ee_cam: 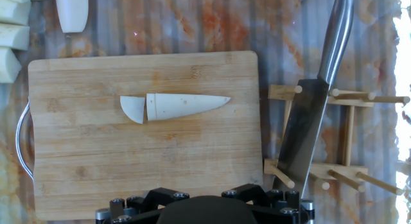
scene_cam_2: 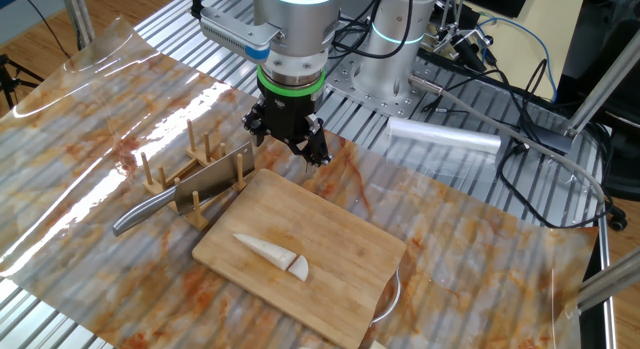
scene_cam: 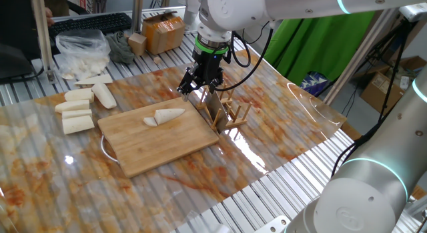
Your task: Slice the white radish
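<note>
The gripper (scene_cam: 200,85) is held open and empty, pointing down above the table, beside the far edge of the cutting board (scene_cam: 160,136). No legible writing is seen. The white radish (scene_cam: 165,117) lies on the board, apart from the gripper, one end piece cut off.

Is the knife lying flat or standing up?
Standing on its edge: the knife rests between the pegs of the wooden rack, beside the cutting board.
</note>
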{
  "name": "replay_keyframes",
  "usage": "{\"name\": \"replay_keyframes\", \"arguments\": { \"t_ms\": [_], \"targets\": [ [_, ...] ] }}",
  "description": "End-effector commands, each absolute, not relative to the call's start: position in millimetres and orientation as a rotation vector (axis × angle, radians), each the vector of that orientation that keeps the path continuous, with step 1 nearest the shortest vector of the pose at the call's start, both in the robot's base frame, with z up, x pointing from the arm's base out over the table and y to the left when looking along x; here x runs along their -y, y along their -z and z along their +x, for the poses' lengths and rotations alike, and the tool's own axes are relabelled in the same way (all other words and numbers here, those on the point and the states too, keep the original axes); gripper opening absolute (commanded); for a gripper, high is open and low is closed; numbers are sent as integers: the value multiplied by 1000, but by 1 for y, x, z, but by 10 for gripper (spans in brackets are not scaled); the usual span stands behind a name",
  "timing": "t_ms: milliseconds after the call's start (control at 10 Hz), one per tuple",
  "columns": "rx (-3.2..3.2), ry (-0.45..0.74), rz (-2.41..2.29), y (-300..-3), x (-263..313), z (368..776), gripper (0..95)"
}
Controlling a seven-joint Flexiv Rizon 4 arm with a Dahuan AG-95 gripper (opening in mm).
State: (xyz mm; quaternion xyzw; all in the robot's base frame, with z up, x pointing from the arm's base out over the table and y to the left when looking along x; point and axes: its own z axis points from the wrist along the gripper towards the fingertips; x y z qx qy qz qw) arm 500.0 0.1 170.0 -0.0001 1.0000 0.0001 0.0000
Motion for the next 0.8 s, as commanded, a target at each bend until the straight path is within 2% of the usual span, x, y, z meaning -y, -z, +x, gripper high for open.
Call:
{"name": "replay_keyframes", "arguments": {
  "t_ms": [100, 800],
  "targets": [
    [-3119, -99, 134, -170, 0, 500, 0],
    [-3119, -98, 124, -170, 0, 499, 0]
  ]
}}
